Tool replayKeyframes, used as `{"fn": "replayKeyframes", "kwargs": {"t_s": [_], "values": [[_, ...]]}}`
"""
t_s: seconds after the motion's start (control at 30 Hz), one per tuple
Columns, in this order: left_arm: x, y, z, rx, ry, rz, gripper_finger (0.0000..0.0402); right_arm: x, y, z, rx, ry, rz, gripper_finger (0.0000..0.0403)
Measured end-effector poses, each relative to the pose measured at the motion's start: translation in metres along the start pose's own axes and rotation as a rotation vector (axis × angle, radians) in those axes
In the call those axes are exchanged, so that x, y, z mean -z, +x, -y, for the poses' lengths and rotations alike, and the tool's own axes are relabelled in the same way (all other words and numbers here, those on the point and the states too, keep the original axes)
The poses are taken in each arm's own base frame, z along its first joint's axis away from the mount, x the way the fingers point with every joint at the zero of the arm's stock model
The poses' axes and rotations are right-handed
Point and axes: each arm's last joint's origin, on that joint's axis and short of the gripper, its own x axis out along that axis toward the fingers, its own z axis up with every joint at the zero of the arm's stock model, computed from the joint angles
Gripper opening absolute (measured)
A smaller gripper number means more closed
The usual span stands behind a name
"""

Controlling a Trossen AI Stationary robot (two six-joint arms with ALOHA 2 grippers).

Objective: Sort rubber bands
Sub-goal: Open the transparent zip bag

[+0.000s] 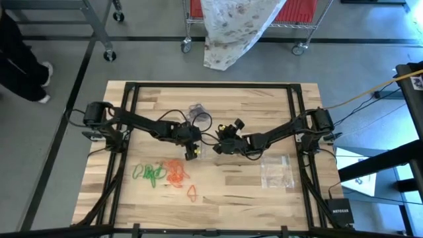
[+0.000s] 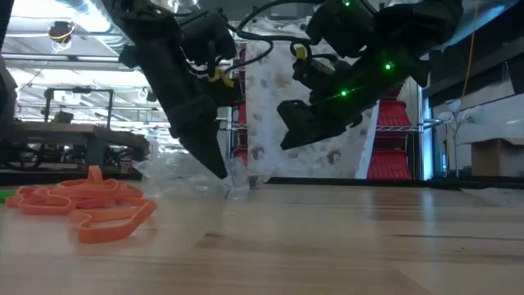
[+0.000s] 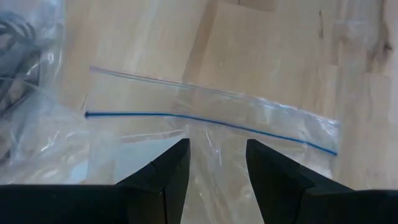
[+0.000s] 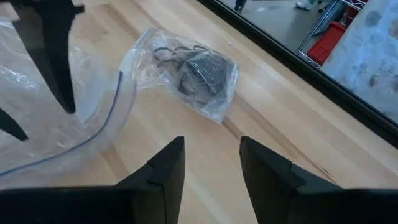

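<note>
The left gripper (image 3: 217,158), its dark fingers parted, is tipped down over an empty clear plastic zip bag with a blue seal line (image 3: 211,121) — the fingertips at the film, though whether they grasp it cannot be told. Just across from it the right gripper (image 4: 211,165) hangs above the wooden table (image 1: 264,106), jaws released and holding nothing. Beyond the right gripper lies a second clear bag holding black rubber bands (image 4: 193,68); a third clear bag (image 1: 275,172) rests further off, its contents unclear. Well to the left gripper's side, loose rubber bands wait on the bare table — a green heap (image 1: 149,173) beside an orange-red heap (image 1: 176,173), one orange-red loop (image 1: 192,192) apart. The risk, as judged here: the thin film may slip or bunch between the fingers, so the bag's mouth stays shut or the bag drags across the table.
</note>
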Motion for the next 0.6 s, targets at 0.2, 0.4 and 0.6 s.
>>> {"fn": "replayKeyframes", "kwargs": {"t_s": [0.2, 0.4, 0.6], "values": [[0.005, 0.013, -0.004, -0.041, 0.014, -0.032, 0.015, 0.0, 0.0, 0.0, 0.0, 0.001, 0.001, 0.0147], [0.006, 0.015, -0.005, -0.076, 0.018, -0.033, 0.0135, 0.0, 0.0, 0.0, -0.002, 0.003, 0.003, 0.0147], [0.005, 0.015, -0.003, -0.073, 0.02, -0.03, 0.0057, -0.001, 0.0, 0.0, 0.002, 0.003, 0.005, 0.0147]]}}
